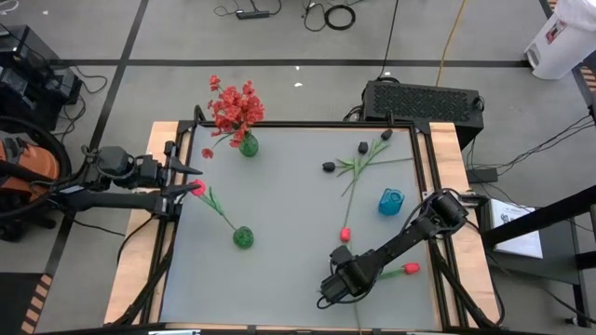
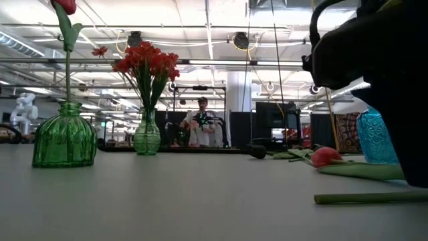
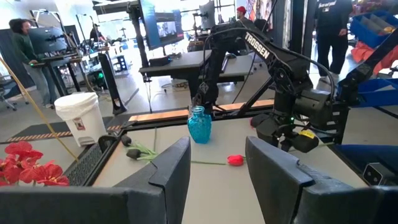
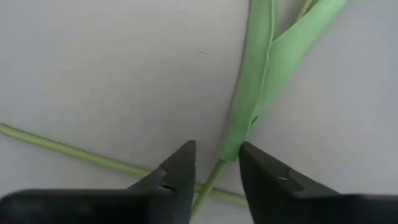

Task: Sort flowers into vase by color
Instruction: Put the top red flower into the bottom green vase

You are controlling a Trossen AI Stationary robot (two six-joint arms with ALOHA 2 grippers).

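A red tulip (image 1: 198, 188) stands with its stem in a green glass vase (image 1: 242, 237), which the low view shows as vase (image 2: 65, 140). My left gripper (image 1: 182, 180) hangs open just left of the bud; nothing lies between its fingers (image 3: 171, 171). Red sprays (image 1: 233, 107) stand in a second green vase (image 1: 248, 145). Two red tulips (image 1: 345, 233) (image 1: 410, 270) lie on the table. My right gripper (image 4: 214, 158) points down, open, fingers on either side of a tulip's green stem (image 4: 211, 177) below its leaf. Black flowers (image 1: 328, 167) lie at the far right.
A blue glass vase (image 1: 390, 201) stands near the table's right edge, beside the black flowers' stems. A second thin stem (image 4: 74, 152) crosses under my right gripper. A black box (image 1: 424, 98) sits beyond the far edge. People stand in the room behind.
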